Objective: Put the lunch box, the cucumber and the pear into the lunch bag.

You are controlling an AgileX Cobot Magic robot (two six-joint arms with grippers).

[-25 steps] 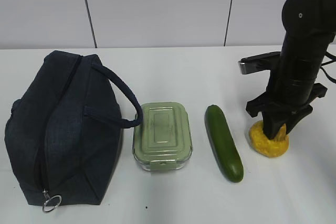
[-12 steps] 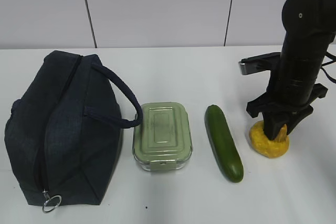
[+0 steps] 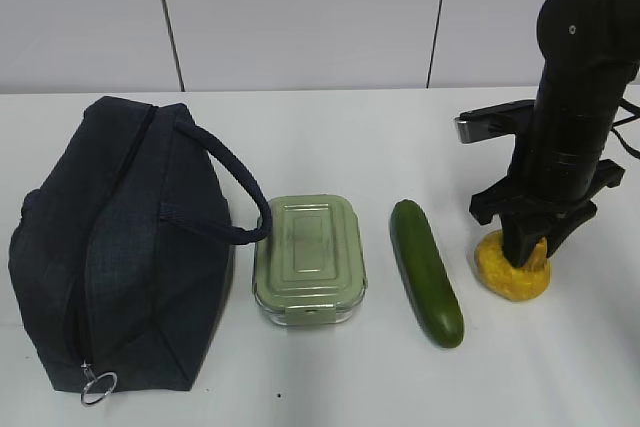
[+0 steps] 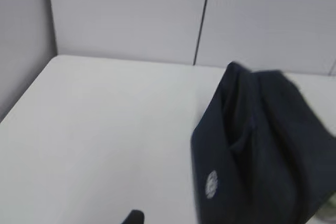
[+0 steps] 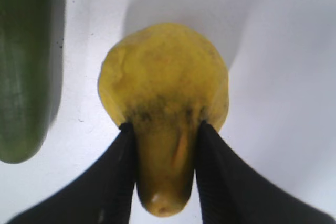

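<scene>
The yellow pear (image 3: 512, 277) sits on the white table at the right. My right gripper (image 3: 530, 252) points straight down and is shut on its narrow stem end. The right wrist view shows both black fingers (image 5: 121, 166) pressed against the pear (image 5: 163, 77). The dark green cucumber (image 3: 427, 272) lies just left of it and shows at the left edge of the right wrist view (image 5: 23, 66). The sage-lidded lunch box (image 3: 309, 255) stands in the middle. The navy lunch bag (image 3: 115, 237) stands at the left, zip closed. Of my left gripper only one dark fingertip (image 4: 134, 216) shows, near the bag (image 4: 262, 145).
The bag's loop handle (image 3: 235, 187) arches over toward the lunch box. Its metal ring pull (image 3: 98, 387) hangs at the near end. A black and silver bar (image 3: 490, 122) juts out behind the right arm. Grey wall panels close off the table's far edge.
The pear has not shifted between the right gripper's fingers. Nothing else has moved.
</scene>
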